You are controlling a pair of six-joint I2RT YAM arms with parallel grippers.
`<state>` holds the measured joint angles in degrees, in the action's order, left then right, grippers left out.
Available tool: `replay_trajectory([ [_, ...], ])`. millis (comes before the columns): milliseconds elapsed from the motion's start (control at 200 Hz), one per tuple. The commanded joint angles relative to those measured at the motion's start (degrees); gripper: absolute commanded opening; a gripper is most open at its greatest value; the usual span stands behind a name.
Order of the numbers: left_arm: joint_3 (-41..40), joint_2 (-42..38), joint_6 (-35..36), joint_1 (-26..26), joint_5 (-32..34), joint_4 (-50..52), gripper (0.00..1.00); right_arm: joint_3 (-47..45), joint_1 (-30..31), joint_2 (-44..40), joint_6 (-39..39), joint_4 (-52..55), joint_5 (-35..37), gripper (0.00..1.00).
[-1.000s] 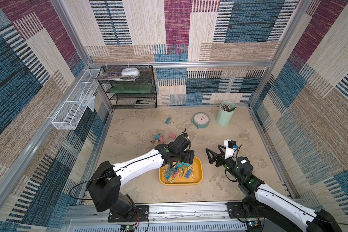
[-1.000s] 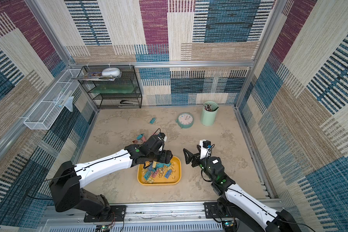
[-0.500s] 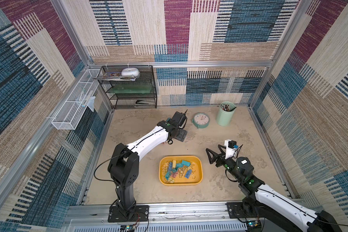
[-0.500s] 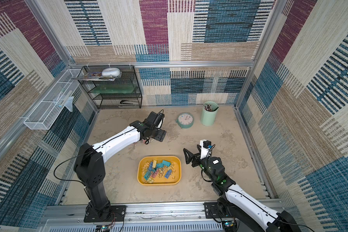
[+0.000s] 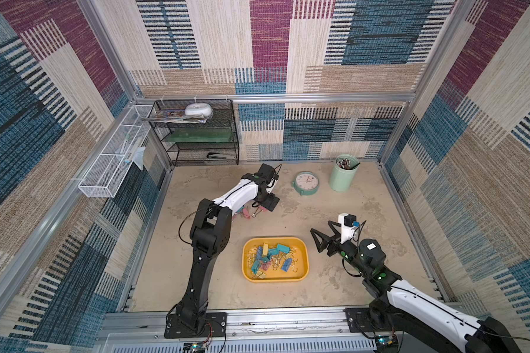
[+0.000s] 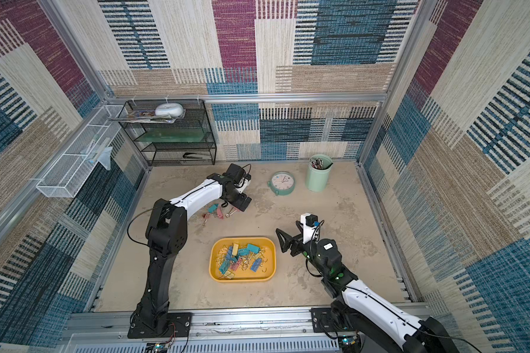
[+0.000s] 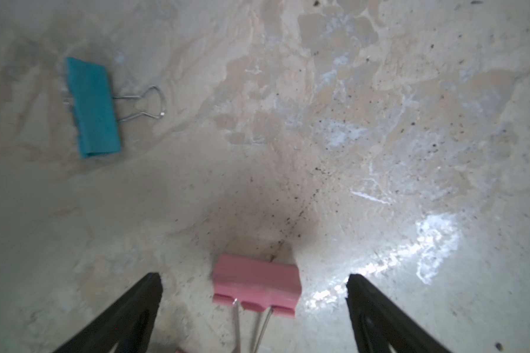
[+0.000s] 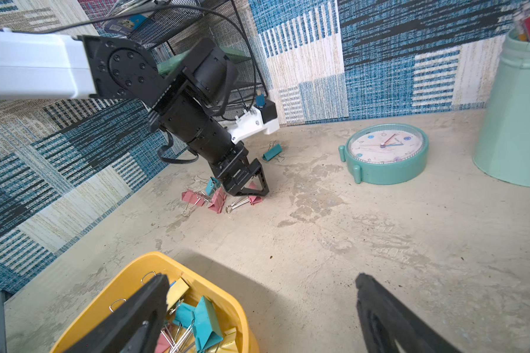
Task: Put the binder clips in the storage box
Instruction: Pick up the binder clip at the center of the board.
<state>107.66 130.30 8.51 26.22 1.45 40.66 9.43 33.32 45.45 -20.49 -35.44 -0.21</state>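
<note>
Binder clips (image 5: 271, 258) are mostly lying heaped in the storage box (image 5: 304, 244), the yellow-orange tray near the front of the desk (image 5: 334, 198). A small cluster (image 6: 216, 211) is waiting further back, toward the wire rack (image 5: 196, 134). The left fingers (image 7: 129, 311) are standing wide apart and empty, straddling a pink clip (image 7: 256, 287) without touching it. A teal clip (image 7: 94, 107) is lying flat, well apart from it. The right fingers (image 8: 141, 311) are likewise spread wide, holding nothing, hovering just beside the box.

These clips are looking light and stiff, with smooth painted bodies and thin wire handles that are likely to swivel or tangle. Pinching across the folded body is seeming safer than catching the wires.

The desk is showing a hard, mottled beige surface with glare patches, so a nudged clip is likely to skate. Woven patchwork walls (image 5: 273, 45) are closing in the cell, with a teal clock (image 5: 306, 182) and a mint pen cup (image 5: 343, 174) standing at the back.
</note>
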Motion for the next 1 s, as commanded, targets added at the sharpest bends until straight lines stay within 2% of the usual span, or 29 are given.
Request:
replay_trajectory([
  [0, 0.7, 1.7, 1.4, -1.0, -4.0, 2.8, 0.97, -0.1, 0.0, 0.2, 0.1, -1.5, 0.5, 0.98],
  [60, 0.3, 2.0, 0.9, -1.3, -4.3, 2.8, 0.93, 0.0, 0.0, 0.6, -0.1, -1.6, 0.5, 0.98],
  [446, -3.8, -0.1, -1.7, -1.6, -5.8, 0.3, 0.49, 0.2, 0.0, 1.3, -0.4, -1.6, 0.3, 0.98],
  [701, -7.9, -6.3, -8.3, -1.5, -12.2, -4.0, 0.47, 0.2, 0.0, 1.0, -0.4, -1.3, 0.6, 0.99],
  [992, -16.1, -24.1, -17.2, 1.0, -15.5, -6.4, 0.48, 0.2, 0.0, -0.1, -0.5, -0.3, 2.0, 0.99],
])
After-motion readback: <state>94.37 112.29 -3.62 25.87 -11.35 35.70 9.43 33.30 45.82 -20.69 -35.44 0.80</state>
